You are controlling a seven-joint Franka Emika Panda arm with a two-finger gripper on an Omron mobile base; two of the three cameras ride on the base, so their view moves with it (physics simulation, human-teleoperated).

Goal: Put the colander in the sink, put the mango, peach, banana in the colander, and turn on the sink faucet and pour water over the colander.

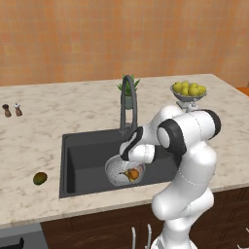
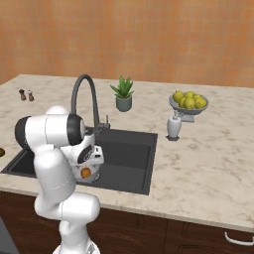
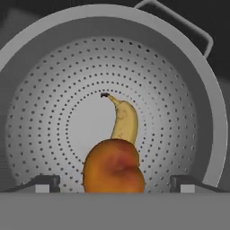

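Spread wide over the round perforated silver colander [image 3: 179, 134], the gripper [image 3: 114, 183] leaves the olive-green oval mango [image 1: 40, 178] well apart, on the counter left of the sink.

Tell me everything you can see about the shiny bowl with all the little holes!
The colander is a round, silver-grey bowl that looks like metal, dotted with rings of tiny holes, with a thin loop handle at its rim. It sits upright in the dark sink, near the front. Inside lie a banana and a peach, touching each other. The open gripper hangs just above it.
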